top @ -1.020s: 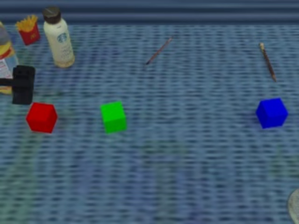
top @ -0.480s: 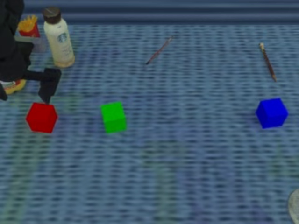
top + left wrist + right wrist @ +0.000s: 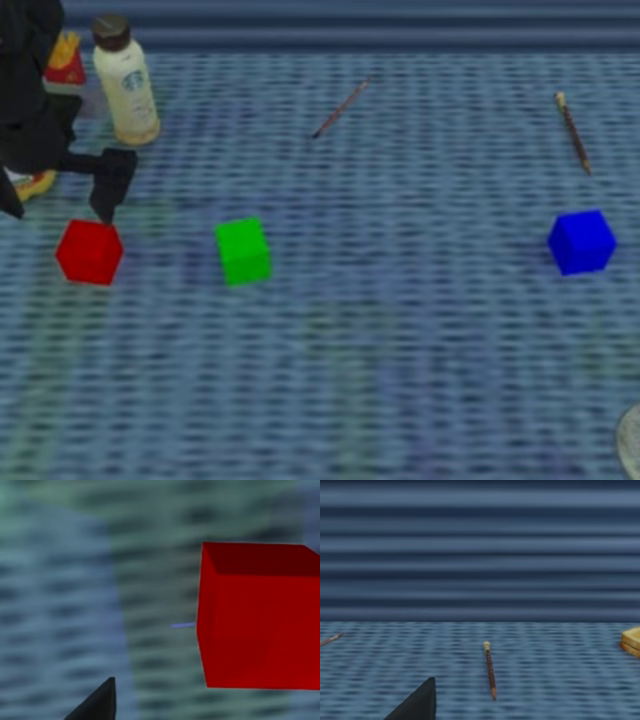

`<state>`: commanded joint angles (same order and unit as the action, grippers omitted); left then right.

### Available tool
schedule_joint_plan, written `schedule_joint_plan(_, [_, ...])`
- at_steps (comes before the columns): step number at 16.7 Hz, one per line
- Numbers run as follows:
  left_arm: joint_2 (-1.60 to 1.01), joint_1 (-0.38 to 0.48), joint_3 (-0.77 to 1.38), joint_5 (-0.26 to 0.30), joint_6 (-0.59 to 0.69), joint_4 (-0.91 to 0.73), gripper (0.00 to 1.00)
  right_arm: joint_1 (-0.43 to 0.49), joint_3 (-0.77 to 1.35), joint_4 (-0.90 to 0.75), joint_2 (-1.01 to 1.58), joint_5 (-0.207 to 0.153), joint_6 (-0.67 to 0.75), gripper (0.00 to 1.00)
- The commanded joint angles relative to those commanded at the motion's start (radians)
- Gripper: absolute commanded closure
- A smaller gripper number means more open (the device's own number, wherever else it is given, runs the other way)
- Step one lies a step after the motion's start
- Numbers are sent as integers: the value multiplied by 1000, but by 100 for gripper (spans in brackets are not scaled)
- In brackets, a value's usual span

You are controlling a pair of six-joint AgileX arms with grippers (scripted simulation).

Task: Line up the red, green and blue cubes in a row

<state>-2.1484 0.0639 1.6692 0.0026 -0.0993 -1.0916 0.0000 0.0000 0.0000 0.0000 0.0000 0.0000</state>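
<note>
Above the red cube [image 3: 89, 251], my left pincer [image 3: 60, 195] hangs fingers apart; I'd centre it before descending.

My left gripper [image 3: 60, 195] is hanging at the table's [image 3: 400, 350] far left, just behind the red cube [image 3: 89, 251]. The green cube [image 3: 243, 250] is sitting near that cube's right, and the blue cube [image 3: 581, 241] is lying well apart at the right side. Behind my gripper the bottle [image 3: 124, 82] is standing with the fries carton [image 3: 64, 62] at its left. Two pencils [image 3: 340, 108] [image 3: 573, 131] are lying farther back, one mid-table, one right.
</note>
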Motion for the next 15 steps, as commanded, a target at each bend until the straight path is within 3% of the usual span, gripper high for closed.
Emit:
schedule_joint_plan(4, [-16,-3,-29,0,-3,42,0,0,0,0,0,0,0,0])
schedule_joint_plan(10, [-119,-1,-149,1,-3,273,0,0,0,0,0,0,0,0])
schedule_joint_plan(15, [-133,-1,-162,1,-3,295,0,0,0,0,0,0,0,0])
